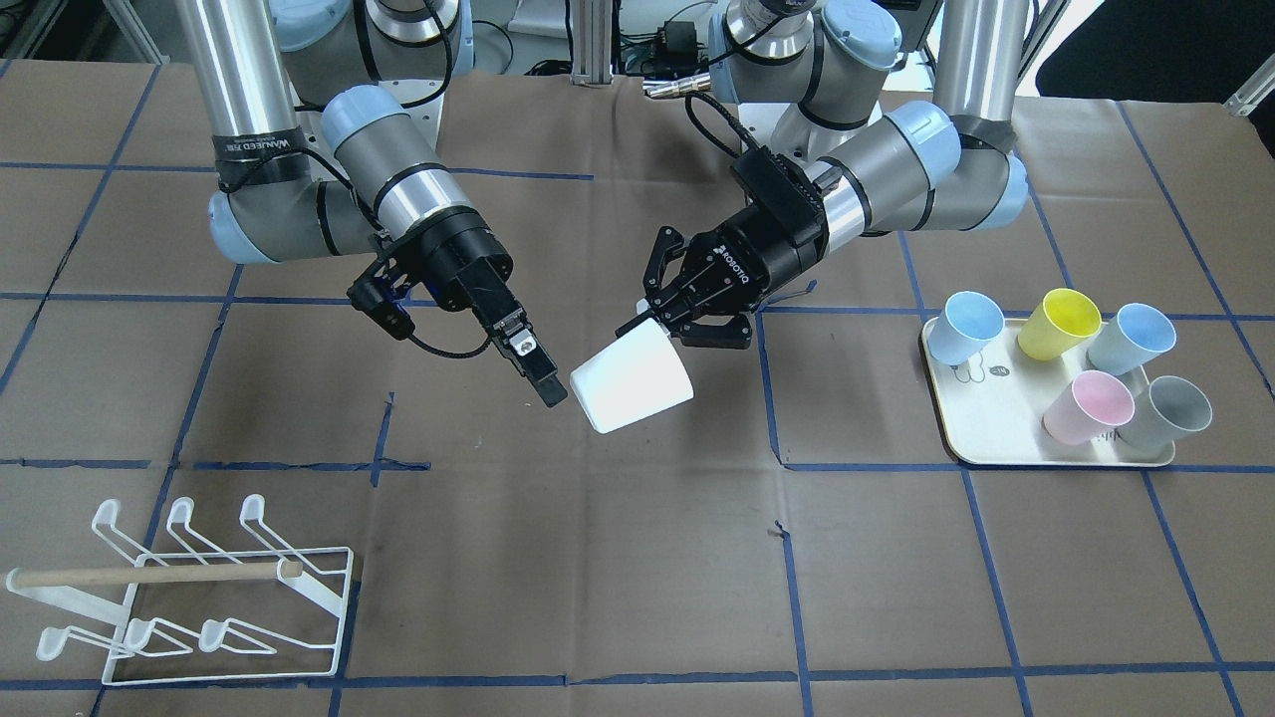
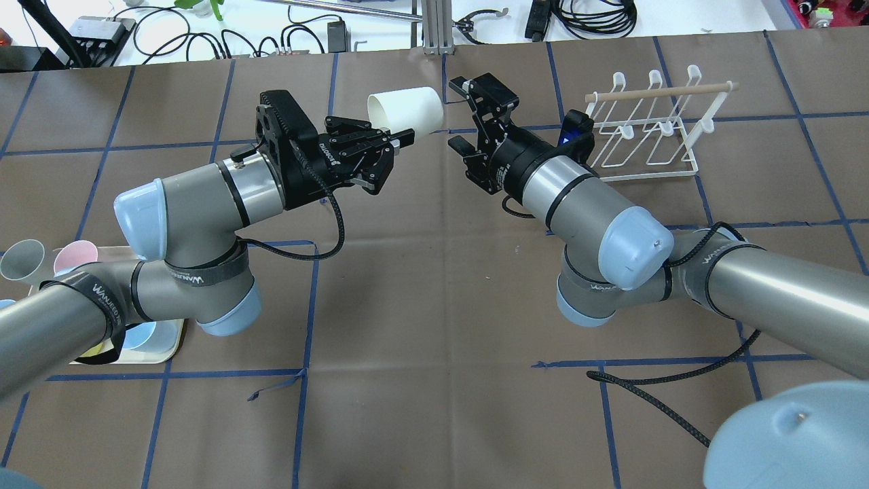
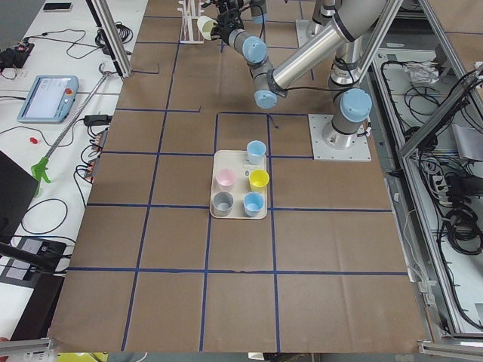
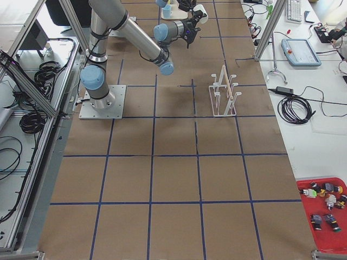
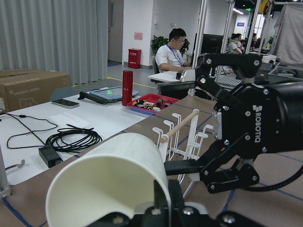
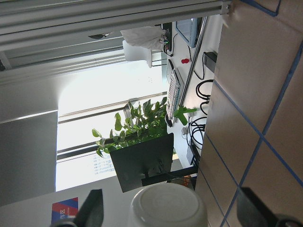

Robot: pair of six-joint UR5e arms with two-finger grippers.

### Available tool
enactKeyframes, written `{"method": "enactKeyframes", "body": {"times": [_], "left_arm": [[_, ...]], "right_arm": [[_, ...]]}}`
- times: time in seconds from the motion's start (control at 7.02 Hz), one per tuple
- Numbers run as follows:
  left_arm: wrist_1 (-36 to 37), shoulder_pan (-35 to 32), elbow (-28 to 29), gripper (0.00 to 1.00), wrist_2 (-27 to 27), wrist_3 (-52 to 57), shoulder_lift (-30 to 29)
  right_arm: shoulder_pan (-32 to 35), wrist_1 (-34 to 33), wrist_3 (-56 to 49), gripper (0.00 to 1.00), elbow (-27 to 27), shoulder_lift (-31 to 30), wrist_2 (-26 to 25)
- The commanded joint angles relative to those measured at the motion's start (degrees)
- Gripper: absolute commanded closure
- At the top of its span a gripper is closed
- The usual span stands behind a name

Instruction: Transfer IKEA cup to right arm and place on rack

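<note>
cup point(image 1: 633, 388): white, on its side in the air over mid-table, held at the mouth end by the left gripper point(image 1: 667, 329). Its closed end points towards the right gripper point(image 2: 456, 114).
left gripper: fingers clamped on the cup wall at the rim. In the left wrist view the mouth opens towards the camera.
right gripper: fingers spread wide in the overhead view, tips just beside the closed end of the cup. In the right wrist view that end sits between the two fingers. Whether they touch the cup cannot be told.
rack point(image 1: 149, 575): upright on the robot's right, near the operators' edge of the table and well apart from both grippers.
open room: bare table point(image 1: 637, 558) lies under the cup and runs between the right gripper and the rack. A wide bare strip also fills the middle of the operators' side.
edges: the tray point(image 1: 996, 428) sits on the robot's left with five coloured cups point(image 1: 1088, 406) on it. In the front view the rack's base runs close to the bottom of the frame.
hidden: in the overhead view the left arm point(image 2: 204, 197) covers most of the tray, leaving only parts of the cups and one corner visible.
cut off: the right wrist view crops the cup at the lower border, and both fingers there are dark and blurred.
hard to read: the front view shows the right gripper edge-on, so its spread is not legible there. In both side views the grippers are small and sit at the top edge.
</note>
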Motion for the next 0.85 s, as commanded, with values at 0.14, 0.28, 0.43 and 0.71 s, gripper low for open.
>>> {"method": "enactKeyframes", "body": {"times": [0.14,0.28,0.43,0.71], "left_arm": [[2.13,-0.29,0.01,1.0,0.59,-0.26,-1.57],[2.14,-0.37,0.01,1.0,0.59,-0.26,-1.57],[2.14,-0.81,0.01,1.0,0.68,-0.26,-1.57],[2.22,-0.9,0.1,1.0,0.77,-0.69,-1.57]], "right_arm": [[1.99,2.44,0.15,0.0,-0.49,0.34,-2.14],[2.78,2.44,1.89,0.0,-0.58,0.51,-3.64],[2.96,2.44,3.04,0.0,-0.76,0.6,-3.65],[3.92,4.88,3.14,0.0,-2.24,0.6,-3.83]]}}
